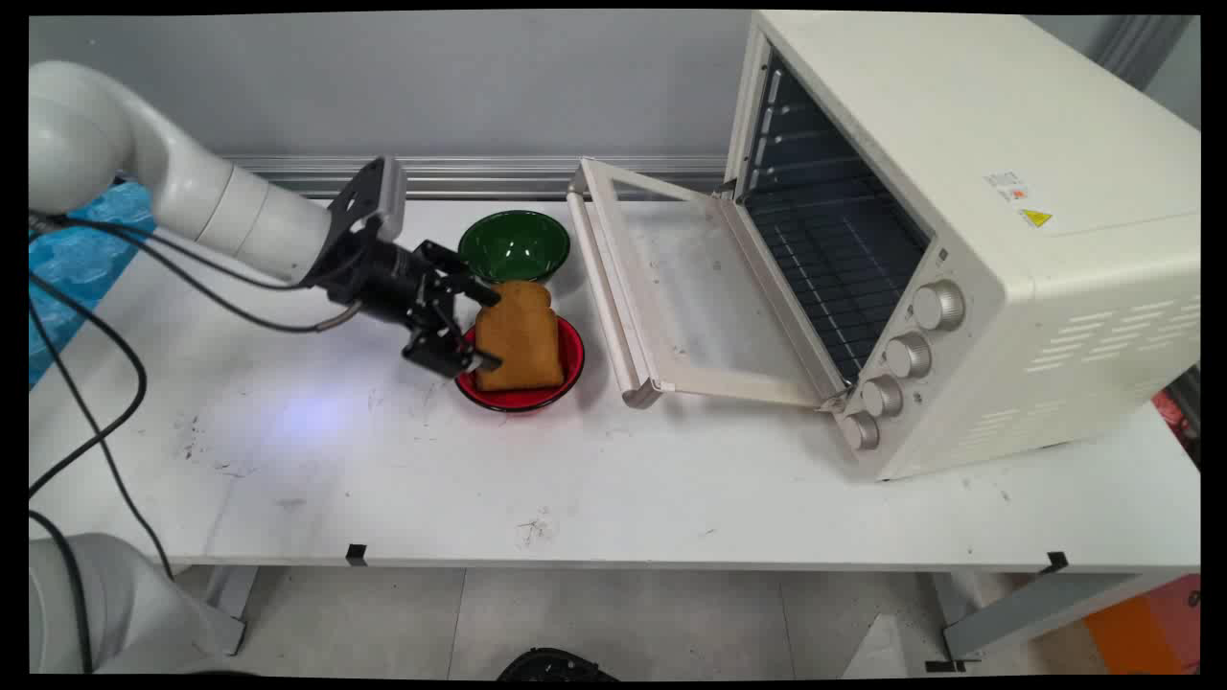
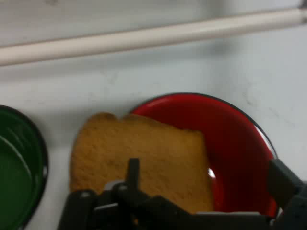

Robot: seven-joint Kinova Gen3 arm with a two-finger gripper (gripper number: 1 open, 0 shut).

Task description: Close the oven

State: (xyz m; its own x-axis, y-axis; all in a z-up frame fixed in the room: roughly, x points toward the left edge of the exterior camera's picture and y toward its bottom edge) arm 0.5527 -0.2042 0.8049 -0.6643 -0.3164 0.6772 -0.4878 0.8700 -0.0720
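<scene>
Main view has your gripper [image 1: 484,331] reaching in from the left, jaws spread at the left part of the toast slice [image 1: 519,335], not yet straddling the bread; the near-side pad is clear of it, though I can't tell if the far-side one actually touches it. The toast sits on the red bowl [image 1: 573,356], its far end hanging over the rim toward the green bowl [image 1: 514,245] just behind. Hand view shows the same: toast half on the red bowl, half off.

What I'd worry about: if you go too low, a finger could catch the red bowl's rim and drag or tip it. An off-centre squeeze could also pivot the slice out, or knock it into the green bowl. The open toaster oven door [image 1: 685,287] is just right of the bowls, so watch any swing that way.
</scene>
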